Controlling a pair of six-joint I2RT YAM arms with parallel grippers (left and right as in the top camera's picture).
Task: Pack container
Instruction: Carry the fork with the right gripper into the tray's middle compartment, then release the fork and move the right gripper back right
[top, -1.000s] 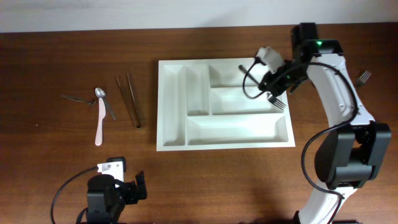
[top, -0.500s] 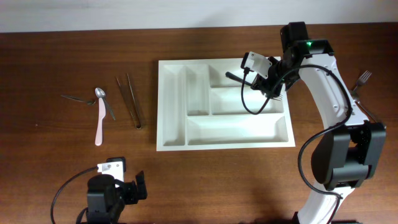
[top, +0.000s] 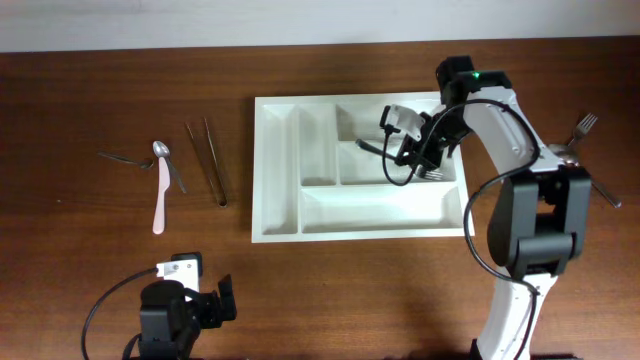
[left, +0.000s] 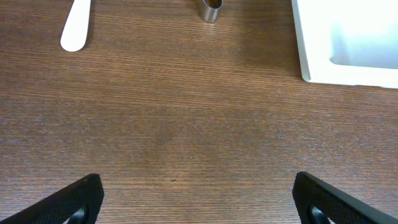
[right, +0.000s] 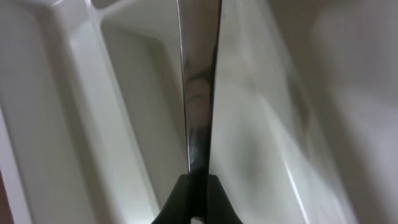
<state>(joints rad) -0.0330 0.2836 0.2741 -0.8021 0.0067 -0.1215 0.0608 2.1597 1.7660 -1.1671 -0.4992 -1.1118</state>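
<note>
The container (top: 275, 232) is a large white compartment tray in the middle of the table. My right gripper (top: 413, 152) hangs over its middle right compartment, shut on a metal fork (top: 432, 172) whose tines point right. In the right wrist view the fork's handle (right: 199, 87) runs edge-on up from the gripper (right: 198, 182) above the white tray walls (right: 81, 106). My left gripper (left: 199, 200) stands open over bare wood at the near left, with nothing between its fingers. A corner of the container (left: 348, 37) shows at the top right of the left wrist view.
Left of the tray lie metal tongs (top: 210, 160), a small spoon (top: 161, 150), a pale pink utensil (top: 159, 200) and a thin dark utensil (top: 120, 158). Another fork (top: 581, 127) lies at the far right. The tongs' end (left: 211, 9) and the pink handle (left: 76, 28) show in the left wrist view.
My right gripper has carried the fork leftward and lower, from the tray's right rim to over the middle compartment. The left arm has not moved.
</note>
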